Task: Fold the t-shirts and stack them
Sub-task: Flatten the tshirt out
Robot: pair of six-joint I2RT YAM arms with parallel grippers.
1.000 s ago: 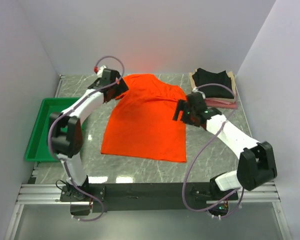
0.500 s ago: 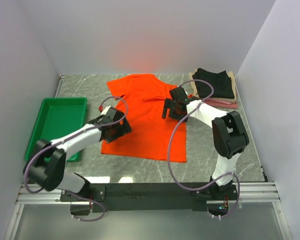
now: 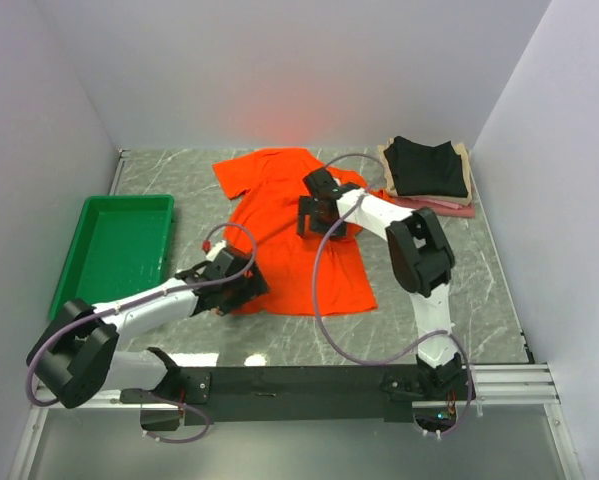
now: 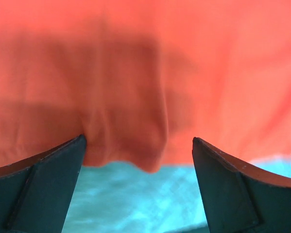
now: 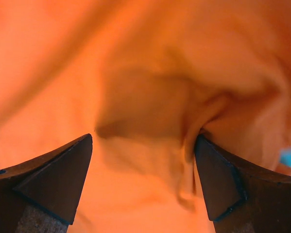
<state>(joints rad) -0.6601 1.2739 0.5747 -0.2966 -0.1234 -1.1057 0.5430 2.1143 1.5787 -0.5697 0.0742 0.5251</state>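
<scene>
The large orange t-shirt [image 3: 284, 215] lies spread on the marble table. It fills the left wrist view [image 4: 145, 73] and the right wrist view [image 5: 135, 73]. My left gripper [image 3: 241, 290] is open at the shirt's near left hem, jaws wide either side of the hem edge [image 4: 140, 162]. My right gripper [image 3: 315, 214] is open over the shirt's middle, its jaws spanning a rumpled fold [image 5: 150, 141]. A folded stack with a black t-shirt [image 3: 428, 166] on top of beige and pink ones sits at the back right.
A green plastic tray [image 3: 89, 270] stands at the left. White walls close in the table on three sides. Grey marble table surface [image 3: 449, 270] shows right of the shirt.
My left gripper came from the shirt's far left sleeve down to its near left hem. My right gripper moved left from the shirt's right edge onto its middle. The shirt's right side has bunched inward.
</scene>
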